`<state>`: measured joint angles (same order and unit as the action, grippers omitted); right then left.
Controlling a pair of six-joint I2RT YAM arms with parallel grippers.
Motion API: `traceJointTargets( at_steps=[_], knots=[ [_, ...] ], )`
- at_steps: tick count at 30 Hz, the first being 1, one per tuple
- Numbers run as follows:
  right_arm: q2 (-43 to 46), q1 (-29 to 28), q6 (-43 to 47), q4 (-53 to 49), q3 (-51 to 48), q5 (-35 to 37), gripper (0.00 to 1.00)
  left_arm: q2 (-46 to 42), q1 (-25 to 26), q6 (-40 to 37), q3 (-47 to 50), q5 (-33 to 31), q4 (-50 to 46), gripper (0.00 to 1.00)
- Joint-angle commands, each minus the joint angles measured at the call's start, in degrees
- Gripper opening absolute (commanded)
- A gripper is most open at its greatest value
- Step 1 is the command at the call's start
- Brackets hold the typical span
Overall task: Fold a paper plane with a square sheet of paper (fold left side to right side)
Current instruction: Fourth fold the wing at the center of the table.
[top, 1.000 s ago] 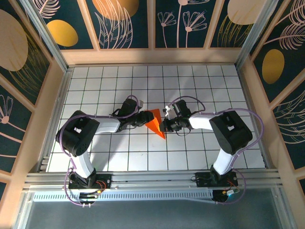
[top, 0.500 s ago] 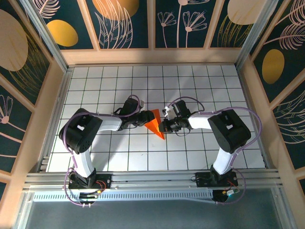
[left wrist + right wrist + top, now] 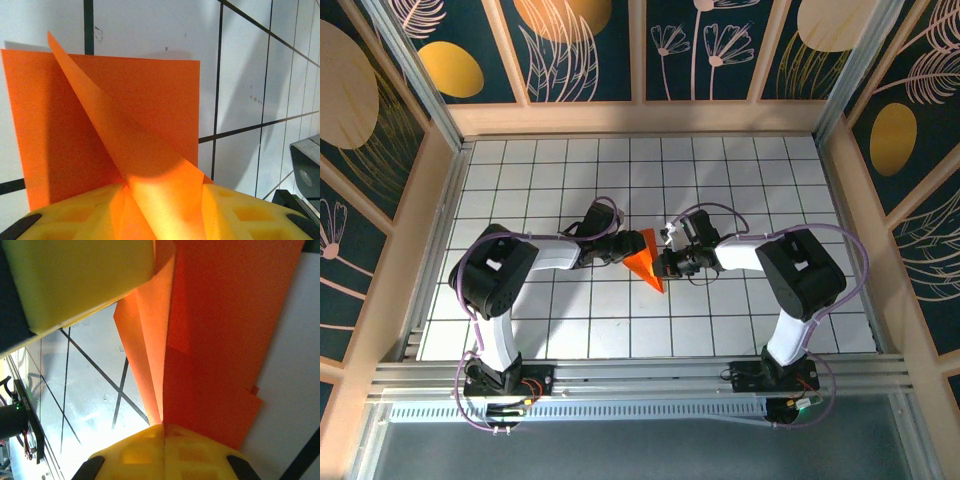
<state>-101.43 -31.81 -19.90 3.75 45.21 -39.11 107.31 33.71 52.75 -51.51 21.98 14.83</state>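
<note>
Top external, from the near edge outward: two bases bolted to the rail (image 3: pixel 640 375), then left arm (image 3: pixel 495 275) and right arm (image 3: pixel 800 270) bent inward over the white gridded table (image 3: pixel 740 170). At mid-table, left gripper (image 3: pixel 620 250) and right gripper (image 3: pixel 667 264) nose to nose. Between them, the orange sheet of paper (image 3: pixel 644 262), folded to a wedge, point toward the bases, wide end away. Beyond, more tiles up to the patterned back wall (image 3: pixel 640 50).

Left wrist: nearest, two yellow fingers (image 3: pixel 75 215) parted, a raised flap of the paper standing in the gap. Pressed on it or not: cannot tell. Farther out, the flap running as a slanted ridge over the lower layer, which lies flat on the tiles, square-cornered at its far edge.

Right wrist: nearest, yellow fingers (image 3: pixel 200 455) clenched together, a crease of the paper pinched in the seam. Farther, layered folds spreading away over the table. At the far left, a yellow finger of the left gripper beside the raised fold.
</note>
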Motion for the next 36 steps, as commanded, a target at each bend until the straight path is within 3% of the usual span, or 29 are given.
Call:
traceJointTargets(
  at_steps=[1, 7, 17, 36],
  knots=[
    [-0.52, 0.12, -0.25, 0.47, -0.23, -1.18, 0.07, 2.05, 0.07, -1.25, -0.93, -1.5, -2.72, 0.45],
    [1.44, 0.14, -0.58, 1.23, -0.21, -2.3, 0.16, 2.36, 0.07, -1.5, -0.98, -2.18, -3.33, 0.45],
    [5.25, 7.03, -0.81, 2.59, -0.75, -7.91, 0.34, 1.77, 0.09, -1.69, -0.8, -2.38, -3.51, 0.45],
    [-4.69, 6.46, -2.71, 7.54, 4.44, -12.19, 0.35, 1.26, 0.08, -1.47, -0.65, -2.47, -3.05, 0.45]
  ],
)
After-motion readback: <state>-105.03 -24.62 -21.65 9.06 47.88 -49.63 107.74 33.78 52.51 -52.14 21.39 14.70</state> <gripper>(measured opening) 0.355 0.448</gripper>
